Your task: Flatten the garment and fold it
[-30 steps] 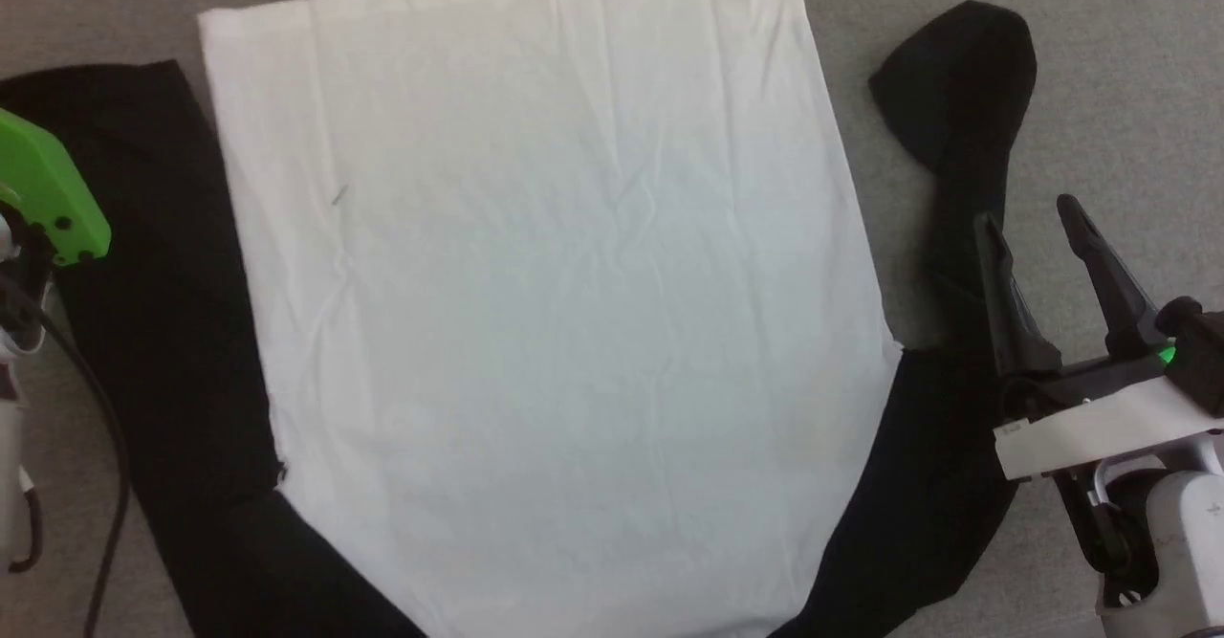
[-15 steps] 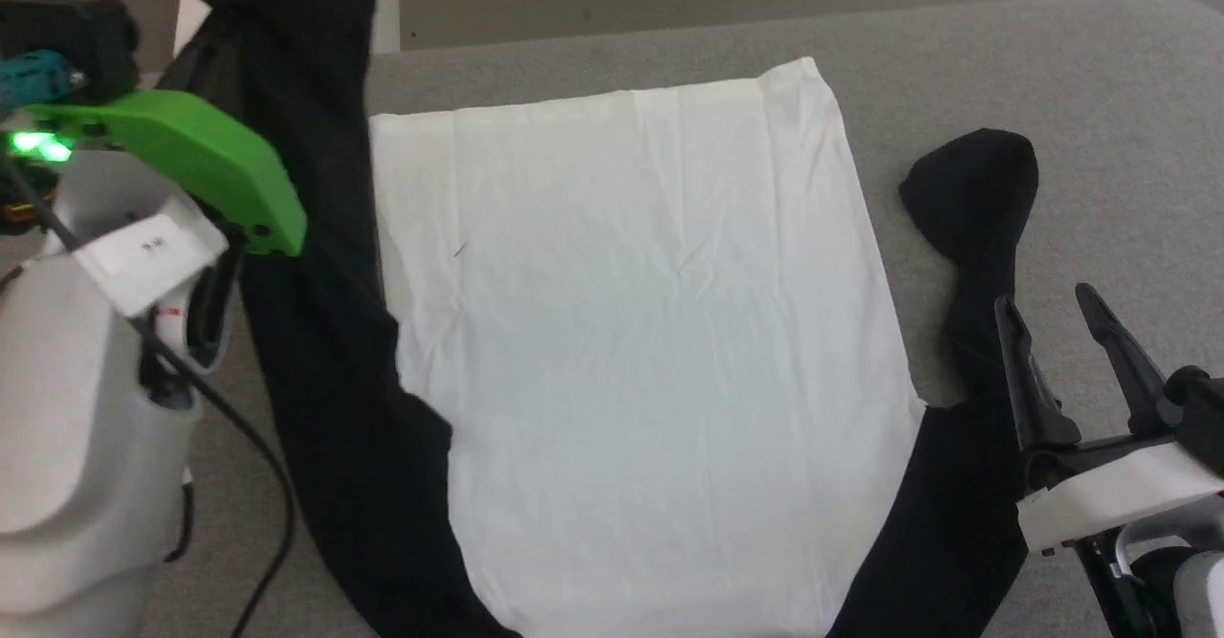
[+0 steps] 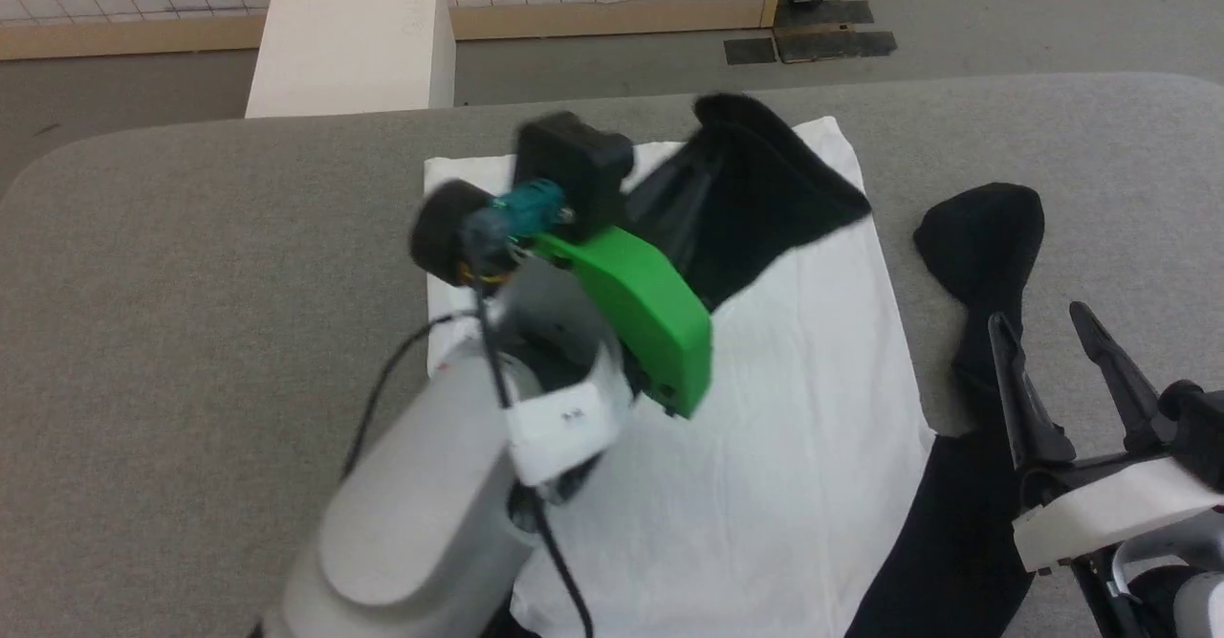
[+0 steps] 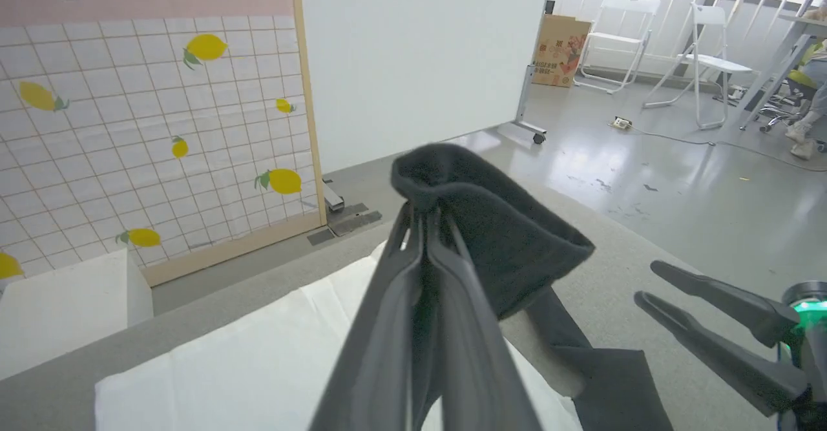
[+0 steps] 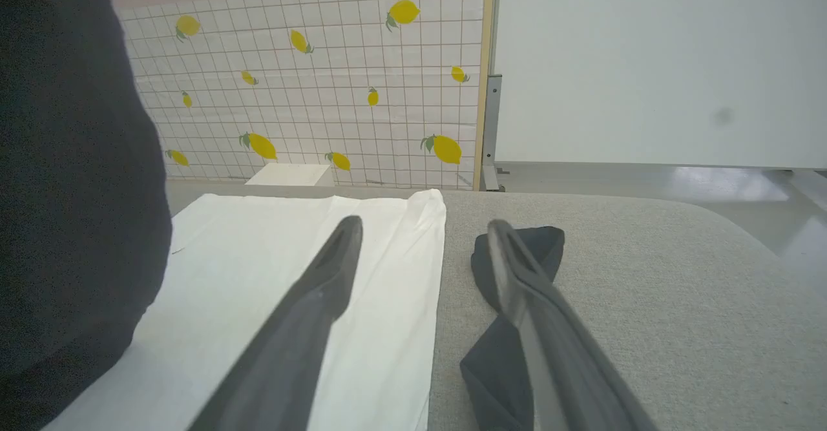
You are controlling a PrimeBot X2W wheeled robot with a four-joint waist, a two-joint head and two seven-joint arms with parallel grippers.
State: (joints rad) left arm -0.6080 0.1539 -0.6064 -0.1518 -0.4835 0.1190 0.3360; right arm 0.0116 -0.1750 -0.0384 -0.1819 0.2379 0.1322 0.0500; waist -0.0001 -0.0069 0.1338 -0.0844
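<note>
Left wrist view: left gripper [image 4: 424, 216] holds sleeve [image 4: 510, 250] aloft.

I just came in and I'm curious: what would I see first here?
The bright green cover on the robot's left arm pops out first, mid-picture above the garment. Beyond it the left gripper is shut on one black sleeve, holding it up over the white body. At right, the open right gripper hovers by the other sleeve, lying on the grey table.
</note>
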